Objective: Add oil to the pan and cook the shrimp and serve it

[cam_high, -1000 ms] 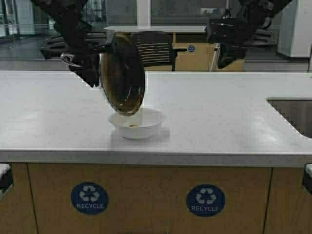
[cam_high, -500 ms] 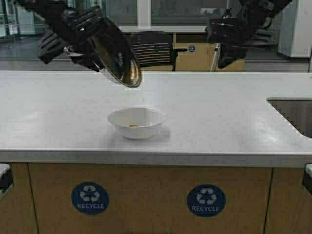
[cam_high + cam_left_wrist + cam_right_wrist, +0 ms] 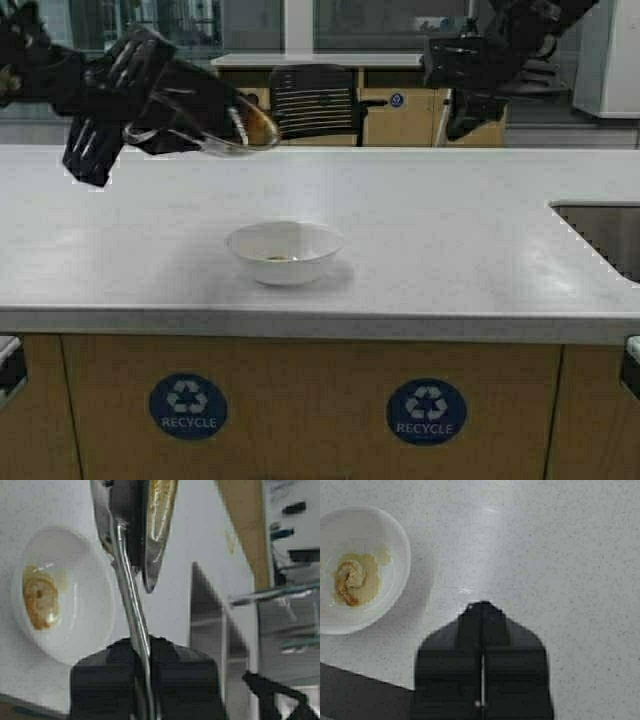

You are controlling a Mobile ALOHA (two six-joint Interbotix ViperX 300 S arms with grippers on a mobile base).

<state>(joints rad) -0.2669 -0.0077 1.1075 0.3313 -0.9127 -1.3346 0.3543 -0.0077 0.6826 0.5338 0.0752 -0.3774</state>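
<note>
Shrimp (image 3: 350,582): curled, lying in a thin pool of oil (image 3: 370,575) inside the white bowl (image 3: 284,252).
Bowl: on the bench (image 3: 450,240), near its front edge.
Pan (image 3: 215,130): in the air, tilted, behind and left of the bowl.
Left tool (image 3: 142,652): clamped on the pan handle.
Right tool (image 3: 482,630): fingers closed, empty, raised at the right rear.

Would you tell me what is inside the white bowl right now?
The white bowl holds the shrimp, curled in a thin pool of oil. Nothing covers it.
</note>
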